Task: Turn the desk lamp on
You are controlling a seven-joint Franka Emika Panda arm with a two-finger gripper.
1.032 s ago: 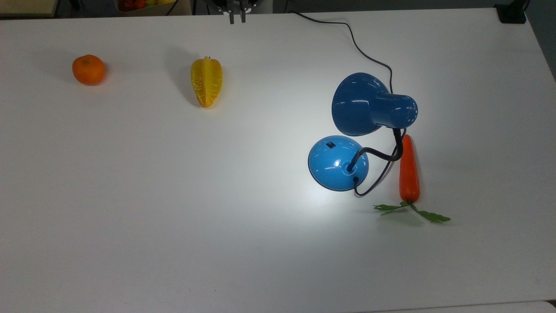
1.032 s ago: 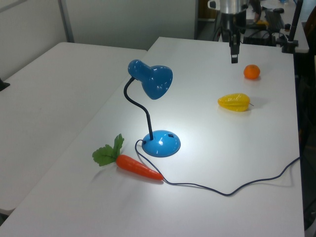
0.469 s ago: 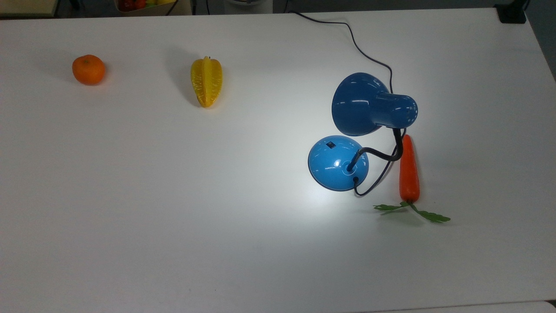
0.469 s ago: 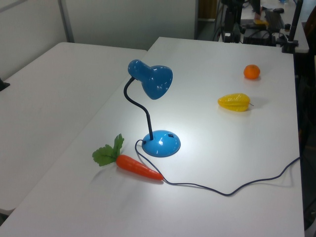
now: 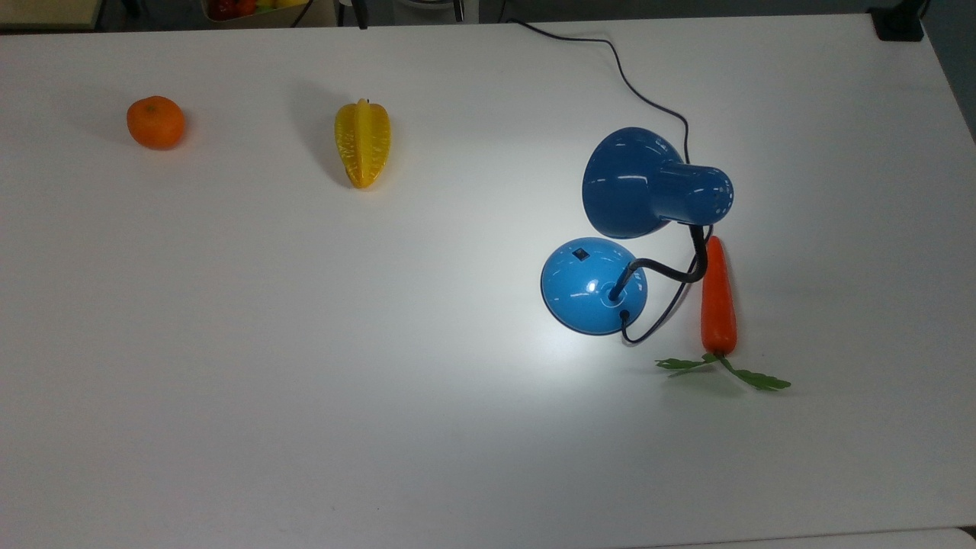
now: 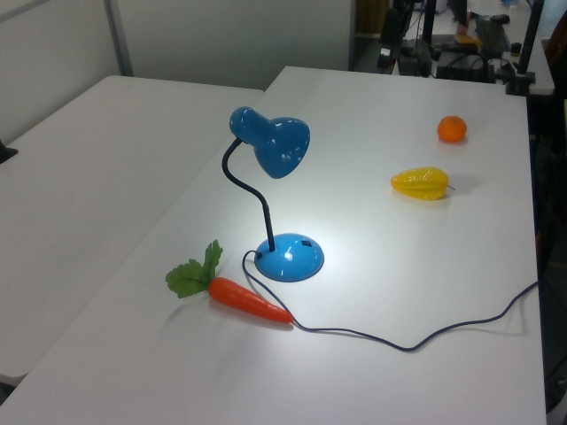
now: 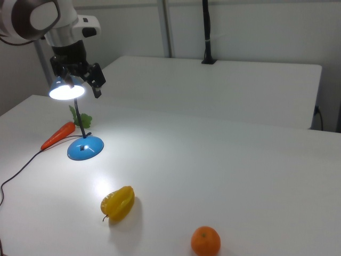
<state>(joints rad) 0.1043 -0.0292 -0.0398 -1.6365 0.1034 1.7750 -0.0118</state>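
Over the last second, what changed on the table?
The gripper pulled up and now hangs raised. The lamp stays lit; carrot, orange and yellow fruit haven't moved.

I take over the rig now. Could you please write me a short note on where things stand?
Gripper: raised above the table, well clear of the lamp.
Desk lamp: stands beside the carrot. Its shade glows in the right view, and a bright pool of light lies around its base.
Done: the lamp looks switched on.
Left: probably nothing, just confirm it.
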